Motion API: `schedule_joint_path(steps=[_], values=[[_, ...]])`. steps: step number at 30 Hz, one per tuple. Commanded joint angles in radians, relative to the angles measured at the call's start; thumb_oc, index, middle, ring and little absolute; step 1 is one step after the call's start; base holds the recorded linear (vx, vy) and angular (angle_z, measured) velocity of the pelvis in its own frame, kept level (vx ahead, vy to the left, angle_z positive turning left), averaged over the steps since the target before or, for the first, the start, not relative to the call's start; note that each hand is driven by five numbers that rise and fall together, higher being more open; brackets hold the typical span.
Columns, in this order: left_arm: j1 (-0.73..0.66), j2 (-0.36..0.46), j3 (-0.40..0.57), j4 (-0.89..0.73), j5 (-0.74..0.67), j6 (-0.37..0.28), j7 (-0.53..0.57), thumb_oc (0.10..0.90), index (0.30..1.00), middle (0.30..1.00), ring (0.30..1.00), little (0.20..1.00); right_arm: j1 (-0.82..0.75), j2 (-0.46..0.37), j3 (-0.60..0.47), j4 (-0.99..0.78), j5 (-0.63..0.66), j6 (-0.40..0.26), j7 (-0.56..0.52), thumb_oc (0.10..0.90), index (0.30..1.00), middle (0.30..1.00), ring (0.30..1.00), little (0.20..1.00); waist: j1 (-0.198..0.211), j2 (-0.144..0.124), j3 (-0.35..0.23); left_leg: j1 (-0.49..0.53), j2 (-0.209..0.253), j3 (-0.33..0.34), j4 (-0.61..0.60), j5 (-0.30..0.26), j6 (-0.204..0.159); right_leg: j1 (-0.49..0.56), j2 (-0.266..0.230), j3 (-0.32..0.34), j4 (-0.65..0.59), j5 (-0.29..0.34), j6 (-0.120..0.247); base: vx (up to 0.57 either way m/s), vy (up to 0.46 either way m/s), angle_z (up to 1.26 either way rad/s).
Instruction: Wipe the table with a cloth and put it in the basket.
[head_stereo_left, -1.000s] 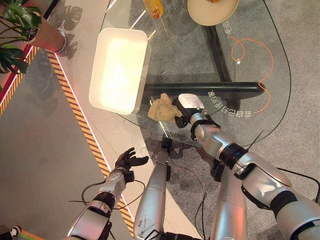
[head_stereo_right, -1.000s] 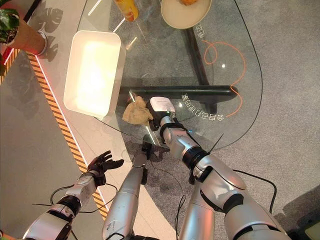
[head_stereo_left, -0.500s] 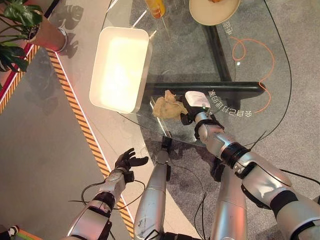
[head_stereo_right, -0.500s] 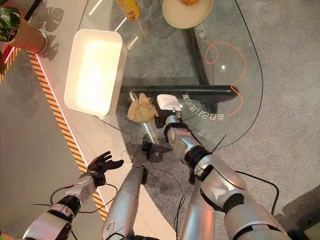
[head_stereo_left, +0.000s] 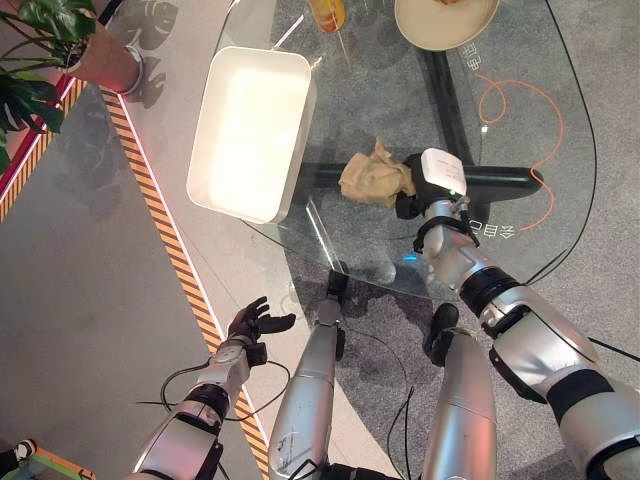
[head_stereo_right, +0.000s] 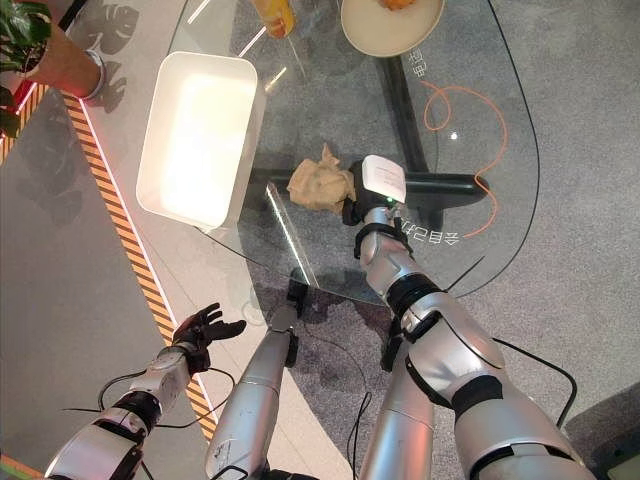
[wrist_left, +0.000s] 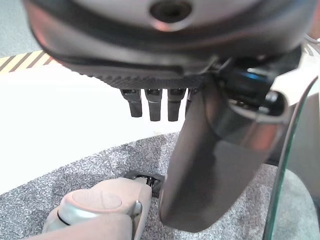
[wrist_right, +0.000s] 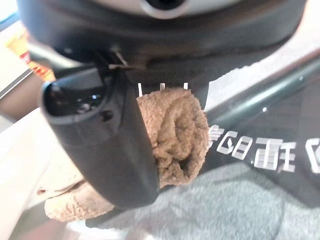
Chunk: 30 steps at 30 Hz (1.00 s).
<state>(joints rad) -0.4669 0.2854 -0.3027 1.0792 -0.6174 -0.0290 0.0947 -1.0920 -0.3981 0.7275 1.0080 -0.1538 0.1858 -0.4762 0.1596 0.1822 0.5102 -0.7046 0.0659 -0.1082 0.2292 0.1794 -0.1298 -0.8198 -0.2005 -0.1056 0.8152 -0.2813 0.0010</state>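
Now, from the left eye view, the right hand (head_stereo_left: 428, 190) hangs over the glass table (head_stereo_left: 520, 100) with a tan cloth (head_stereo_left: 375, 177) bunched against it, above the dark bar of the table's frame. A white basket (head_stereo_left: 250, 130) sits on the table's left part, its long side running away from the robot, near the cloth but apart from it. At the far edge stand a cream plate (head_stereo_left: 445, 22) and a glass of orange drink (head_stereo_left: 327, 12). An orange cord (head_stereo_left: 520, 100) loops on the right side of the table. A potted plant (head_stereo_left: 85, 50) stands on the floor at the far left, beside a yellow and black striped strip (head_stereo_left: 165, 240). The left hand (head_stereo_left: 250, 322) hangs low beside the table, off the glass, fingers spread and holding nothing.

From the right eye view the layout is the same: the cloth (head_stereo_right: 320, 183) is just right of the basket (head_stereo_right: 195, 135), touching the right hand (head_stereo_right: 368, 195).

Along the left wrist view, the left hand's fingers (wrist_left: 152, 105) point out straight over pale floor and grey carpet, with nothing between them.

Along the right wrist view, the right hand (wrist_right: 100, 130) is closed on the cloth (wrist_right: 175, 135), a folded wad pinched between thumb and fingers, with more cloth trailing beneath the thumb.
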Motion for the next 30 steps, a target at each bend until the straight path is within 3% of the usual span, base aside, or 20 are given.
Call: schedule_joint_path(steps=[1, 7, 18, 26, 30], values=[[-0.005, 0.071, -0.002, 0.015, -0.02, -0.027, 0.013, 0.8, 0.9, 0.9, 0.9, 0.9, -0.178, -0.105, -0.057, 0.033, 0.016, 0.009, -0.136, 0.1, 0.3, 0.3, 0.3, 0.2, -0.023, 0.008, 0.01, 0.007, -0.101, 0.102, 0.168, -0.183, 0.13, 0.054, 0.029, -0.029, -0.25, 0.178, 0.016, 0.0, 0.0, 0.0], [-0.012, 0.097, 0.013, 0.024, -0.034, -0.02, 0.006, 0.8, 0.9, 0.9, 0.9, 0.9, -0.154, -0.171, -0.102, 0.087, 0.069, 0.046, -0.172, 0.1, 0.3, 0.3, 0.3, 0.2, -0.035, -0.002, 0.01, -0.003, -0.094, 0.107, 0.177, -0.192, 0.135, 0.045, 0.033, -0.029, -0.247, 0.173, 0.016, 0.0, 0.0, 0.0], [-0.011, 0.133, 0.026, 0.031, -0.048, -0.015, -0.011, 0.8, 0.9, 0.9, 0.9, 0.9, -0.07, -0.276, -0.272, 0.249, 0.2, 0.034, -0.289, 0.1, 0.3, 0.3, 0.3, 0.2, -0.055, -0.017, 0.01, -0.02, -0.079, 0.114, 0.198, -0.213, 0.143, 0.035, 0.041, -0.028, -0.239, 0.166, 0.018, 0.0, -0.006, 0.01], [-0.03, 0.17, 0.05, 0.043, -0.048, 0.002, -0.016, 0.8, 0.9, 0.9, 0.9, 0.9, 0.017, -0.34, -0.395, 0.283, 0.302, -0.027, -0.362, 0.1, 0.3, 0.3, 0.3, 0.2, -0.079, -0.044, 0.01, -0.034, -0.07, 0.108, 0.207, -0.223, 0.146, 0.023, 0.06, -0.02, -0.24, 0.171, 0.024, 0.0, -0.039, 0.0], [-0.05, 0.191, 0.06, 0.06, -0.045, 0.011, -0.027, 0.8, 0.9, 0.9, 0.9, 0.9, 0.009, -0.36, -0.408, 0.294, 0.319, -0.043, -0.37, 0.1, 0.3, 0.3, 0.3, 0.2, -0.082, -0.053, 0.01, -0.043, -0.067, 0.105, 0.209, -0.222, 0.145, 0.018, 0.065, -0.019, -0.245, 0.177, 0.027, -0.02, -0.034, 0.01]])
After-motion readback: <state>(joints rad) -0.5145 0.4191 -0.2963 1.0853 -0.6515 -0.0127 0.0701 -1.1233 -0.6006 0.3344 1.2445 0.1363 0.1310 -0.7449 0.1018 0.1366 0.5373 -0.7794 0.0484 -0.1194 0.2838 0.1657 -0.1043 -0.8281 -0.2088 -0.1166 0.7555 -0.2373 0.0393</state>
